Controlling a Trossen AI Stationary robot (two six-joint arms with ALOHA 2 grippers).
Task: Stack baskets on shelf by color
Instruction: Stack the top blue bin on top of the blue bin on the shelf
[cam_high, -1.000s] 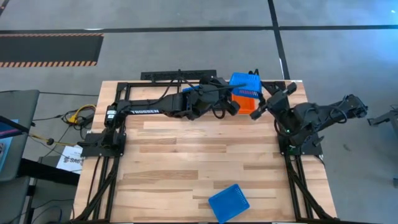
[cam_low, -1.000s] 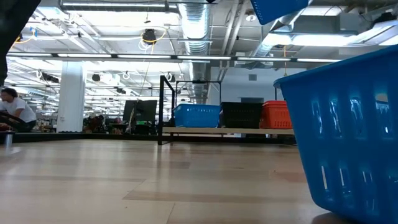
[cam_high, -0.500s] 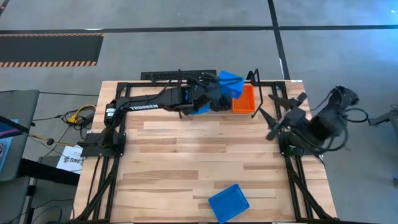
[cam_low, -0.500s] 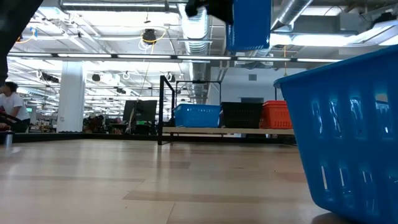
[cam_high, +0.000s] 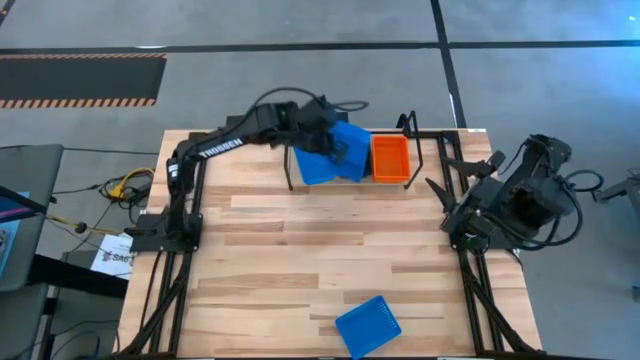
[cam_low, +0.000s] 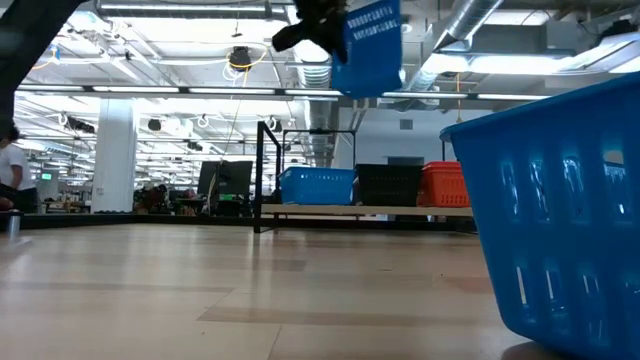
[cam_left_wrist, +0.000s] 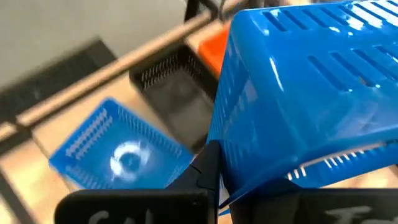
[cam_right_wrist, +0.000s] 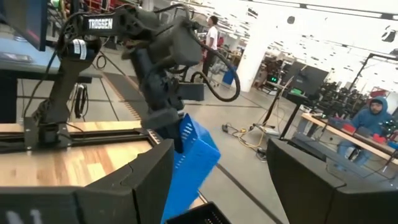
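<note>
Left gripper carried blue basket shelfward (empty).

Grey floor, hazard-striped mat, ceiling ducts overhead.

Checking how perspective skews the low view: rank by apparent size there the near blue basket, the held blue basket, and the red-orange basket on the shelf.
1. Near blue basket, largest only by closeness.
2. Held blue basket.
3. Red-orange basket, smallest, farthest away.

Surroundings beyond the work

A plank surface stood on grey floor with a hazard-striped mat; a hooded person sat at a desk.
</note>
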